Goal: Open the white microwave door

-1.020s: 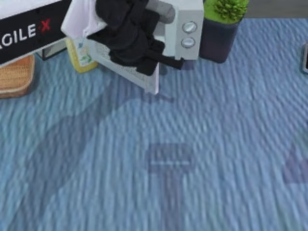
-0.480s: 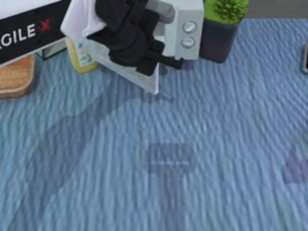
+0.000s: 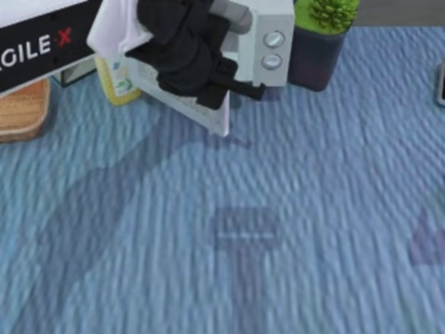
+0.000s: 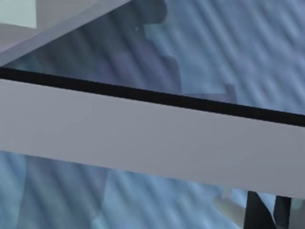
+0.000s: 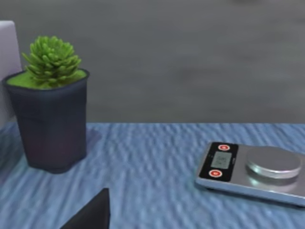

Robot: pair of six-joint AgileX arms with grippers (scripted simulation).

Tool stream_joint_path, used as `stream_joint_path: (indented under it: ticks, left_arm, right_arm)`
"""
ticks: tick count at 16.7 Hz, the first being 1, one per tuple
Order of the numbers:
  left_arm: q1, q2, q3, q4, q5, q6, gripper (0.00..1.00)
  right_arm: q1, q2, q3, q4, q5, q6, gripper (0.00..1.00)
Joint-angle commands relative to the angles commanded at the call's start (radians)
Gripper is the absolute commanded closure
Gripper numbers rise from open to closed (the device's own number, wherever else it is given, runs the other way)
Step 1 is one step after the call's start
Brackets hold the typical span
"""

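The white microwave [image 3: 274, 28] stands at the back of the table, its two silver knobs [image 3: 272, 50] facing front. The white microwave door [image 3: 182, 106] hangs swung out at an angle toward the table's middle, its free edge near the front. My left gripper [image 3: 254, 89] reaches over the door's top edge near the free end, shut beyond it. In the left wrist view the door [image 4: 143, 129] fills the frame as a white band, with dark fingers [image 4: 259, 214] close together beyond it. The right arm is outside the top view; one dark finger [image 5: 90, 214] shows.
A dark pot with a green succulent [image 3: 320, 42] [image 5: 52, 119] stands right of the microwave. A yellow bottle [image 3: 118, 80] and a wooden block [image 3: 21, 108] sit at the back left under my left arm's black link [image 3: 42, 45]. A silver kitchen scale [image 5: 255, 171] lies at the right edge.
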Motion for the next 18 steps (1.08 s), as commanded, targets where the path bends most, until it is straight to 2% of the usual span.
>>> stream_joint_path:
  ticks: [8, 15, 18]
  left_arm:
    - [-0.005, 0.002, -0.006, 0.001, 0.008, -0.001, 1.0]
    - [0.042, -0.071, -0.095, 0.021, 0.08, 0.136, 1.0]
    - [0.044, -0.074, -0.099, 0.022, 0.083, 0.142, 1.0]
  right_arm:
    - [0.0, 0.0, 0.0, 0.0, 0.0, 0.0, 0.0]
    - [0.0, 0.0, 0.0, 0.0, 0.0, 0.0, 0.0]
    - [0.0, 0.0, 0.0, 0.0, 0.0, 0.0, 0.0]
